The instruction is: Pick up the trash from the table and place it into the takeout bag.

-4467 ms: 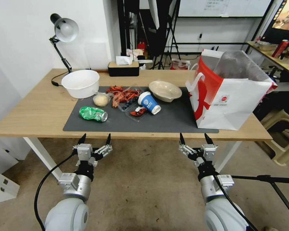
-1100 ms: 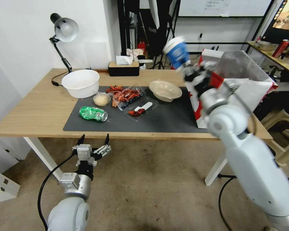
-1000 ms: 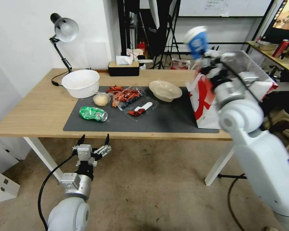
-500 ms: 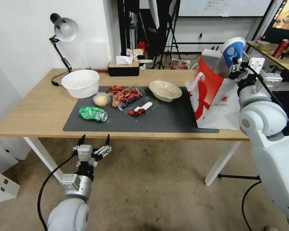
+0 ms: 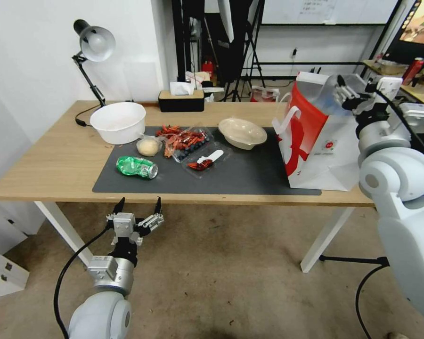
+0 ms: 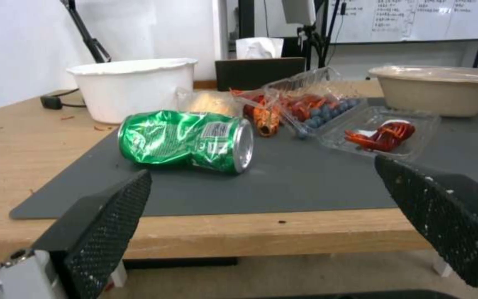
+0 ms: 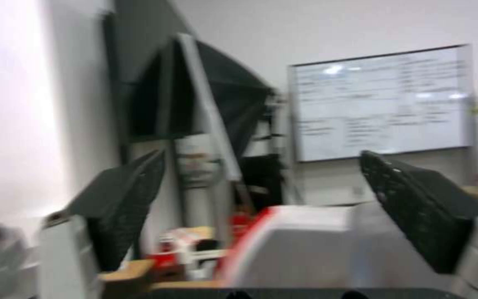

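On the table (image 5: 47,160) a dark mat (image 5: 249,176) carries the trash: a crushed green can (image 5: 136,167) (image 6: 186,141), a small tub of beige food (image 5: 148,147), a clear clamshell of red shells and blueberries (image 5: 188,139) (image 6: 311,108), a clear tray with a white spoon (image 5: 206,162) and a beige bowl (image 5: 242,133) (image 6: 441,89). The takeout bag (image 5: 322,141) (image 7: 305,245) stands at the mat's right end. My right gripper (image 5: 346,89) (image 7: 261,155) hovers over the bag's mouth, open and holding nothing. My left gripper (image 5: 137,207) (image 6: 261,168) waits open in front of the table's front edge, facing the can.
A large white bowl (image 5: 118,122) (image 6: 131,89) sits at the mat's back left corner. A desk lamp (image 5: 92,47) and a tissue box (image 5: 181,99) stand along the far edge. A stool (image 5: 417,202) and a side table (image 5: 410,80) lie to the right.
Half a second ago my right gripper held the blue paper cup over the bag. Now its fingers are open and the cup is gone from them. The left arm has not moved.
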Robot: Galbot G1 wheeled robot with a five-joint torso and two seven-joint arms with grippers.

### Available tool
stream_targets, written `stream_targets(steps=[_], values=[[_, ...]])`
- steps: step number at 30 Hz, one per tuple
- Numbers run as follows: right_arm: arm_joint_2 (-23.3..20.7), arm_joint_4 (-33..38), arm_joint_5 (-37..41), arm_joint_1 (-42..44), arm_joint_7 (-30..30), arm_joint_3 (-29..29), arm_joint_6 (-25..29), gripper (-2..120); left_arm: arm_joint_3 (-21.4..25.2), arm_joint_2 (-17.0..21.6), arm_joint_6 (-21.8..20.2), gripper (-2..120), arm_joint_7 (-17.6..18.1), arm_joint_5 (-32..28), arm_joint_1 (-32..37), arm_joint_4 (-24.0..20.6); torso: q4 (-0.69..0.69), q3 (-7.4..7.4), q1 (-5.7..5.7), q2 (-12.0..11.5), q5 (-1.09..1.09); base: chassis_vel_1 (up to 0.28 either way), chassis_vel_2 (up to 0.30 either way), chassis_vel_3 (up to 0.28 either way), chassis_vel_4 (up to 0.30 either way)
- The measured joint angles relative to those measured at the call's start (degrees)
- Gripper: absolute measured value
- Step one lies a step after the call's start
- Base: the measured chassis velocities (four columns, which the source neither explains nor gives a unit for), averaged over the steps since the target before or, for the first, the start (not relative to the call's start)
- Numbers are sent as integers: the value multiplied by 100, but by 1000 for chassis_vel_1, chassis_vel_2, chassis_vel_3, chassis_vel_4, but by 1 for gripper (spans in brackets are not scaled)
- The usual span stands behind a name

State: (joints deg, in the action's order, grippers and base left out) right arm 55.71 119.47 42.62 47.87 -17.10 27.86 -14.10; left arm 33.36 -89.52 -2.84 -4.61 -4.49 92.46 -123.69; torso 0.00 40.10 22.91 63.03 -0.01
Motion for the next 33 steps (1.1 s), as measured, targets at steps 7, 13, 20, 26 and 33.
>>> stream_targets(steps=[7,13,20,26,33], values=[[106,476,56,752,354,-295,358,100,-15,-2,24,100,-4,10,-4,7,-1,0,0,0,1,0,0,0,0],[383,700,-743,1619,402,-649,775,100,-13,-4,40,100,-6,11,-12,30,0,0,0,0,1,0,0,0,0],[632,678,-1717,2827,389,-729,1415,100,-8,1,63,100,-6,10,-33,63,-1,0,0,0,0,0,0,0,0],[827,514,-2224,3549,177,-711,1895,100,-15,5,71,100,-6,9,-46,81,-1,0,0,0,1,0,0,0,0],[977,331,-2414,4107,-10,-715,2319,100,-9,8,98,100,-4,-1,-36,78,-1,0,1,0,1,0,0,0,0]])
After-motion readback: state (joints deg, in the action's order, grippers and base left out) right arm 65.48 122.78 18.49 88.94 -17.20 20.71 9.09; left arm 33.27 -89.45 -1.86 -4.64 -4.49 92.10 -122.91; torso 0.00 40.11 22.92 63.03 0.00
